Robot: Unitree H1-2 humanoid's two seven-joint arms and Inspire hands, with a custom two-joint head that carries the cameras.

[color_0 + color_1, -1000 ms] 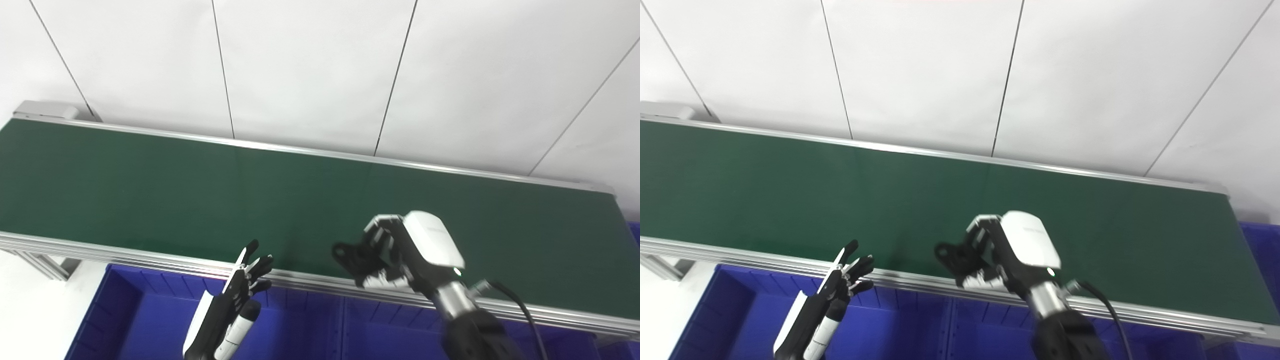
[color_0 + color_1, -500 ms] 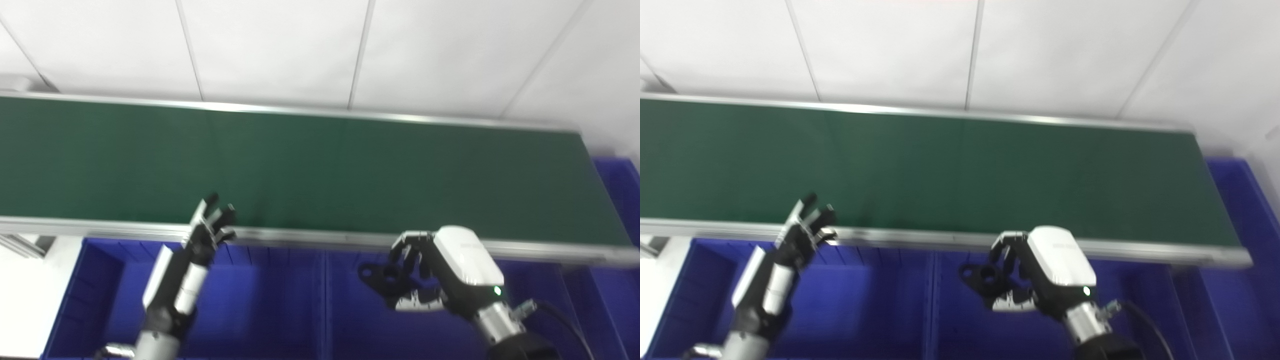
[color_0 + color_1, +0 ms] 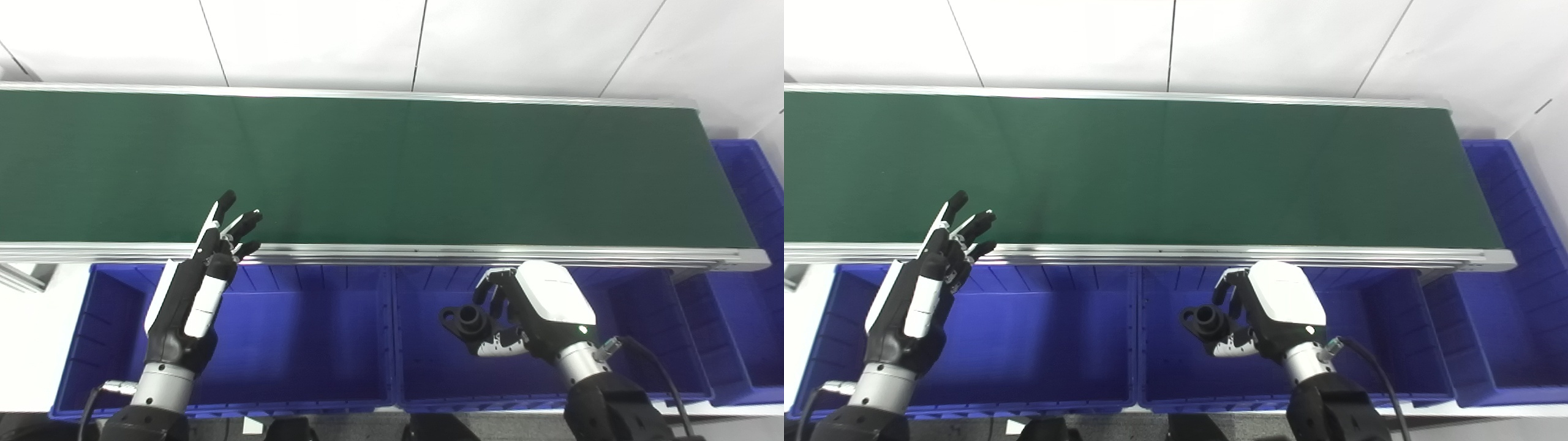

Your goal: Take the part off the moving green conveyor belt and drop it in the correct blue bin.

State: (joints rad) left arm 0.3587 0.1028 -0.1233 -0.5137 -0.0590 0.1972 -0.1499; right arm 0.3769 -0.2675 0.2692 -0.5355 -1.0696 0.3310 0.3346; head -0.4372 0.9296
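My right hand (image 3: 539, 309) (image 3: 1271, 312) is shut on a black part (image 3: 463, 318) (image 3: 1203, 321), a small piece with a round bore and a lug. It hangs over the middle blue bin (image 3: 429, 380), above the bin's left half. My left hand (image 3: 199, 282) (image 3: 928, 272) is open with fingers spread, holding nothing, over the left blue bin (image 3: 306, 361) near the belt's front rail. The green conveyor belt (image 3: 380, 165) carries nothing that I can see.
A silver rail (image 3: 429, 250) runs along the belt's front edge above the bins. A third blue bin (image 3: 750, 269) sits at the far right past the belt's end. A white wall stands behind the belt.
The camera tilted down, bringing the bins into view. My right hand carried the black part from over the belt's front edge back to above the middle bin. The left hand stayed open.
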